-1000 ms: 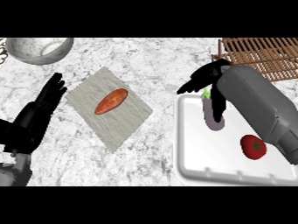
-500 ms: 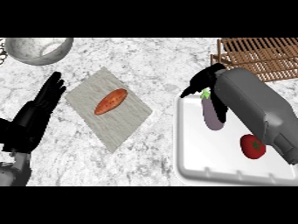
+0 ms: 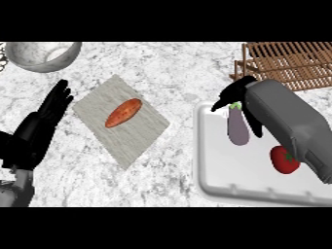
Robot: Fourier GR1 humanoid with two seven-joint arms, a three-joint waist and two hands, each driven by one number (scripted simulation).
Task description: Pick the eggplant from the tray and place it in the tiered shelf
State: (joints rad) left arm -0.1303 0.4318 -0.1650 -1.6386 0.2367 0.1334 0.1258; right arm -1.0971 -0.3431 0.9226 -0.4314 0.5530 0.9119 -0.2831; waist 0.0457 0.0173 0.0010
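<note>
1. The eggplant [image 3: 237,127] lay in the white tray [image 3: 219,180], near its upper left corner, with a tomato [image 3: 285,160] lower right of it.
2. The right hand [image 3: 234,95] was over the eggplant's top end; whether its fingers gripped it could not be told.
3. The wooden tiered shelf [image 3: 298,64] stood just beyond the tray.
4. The left hand [image 3: 35,131] rested at the left, fingers straight, beside a grey mat [image 3: 136,141] bearing a sweet potato [image 3: 123,113].
5. A bowl [image 3: 43,54] sat at upper left.
</note>
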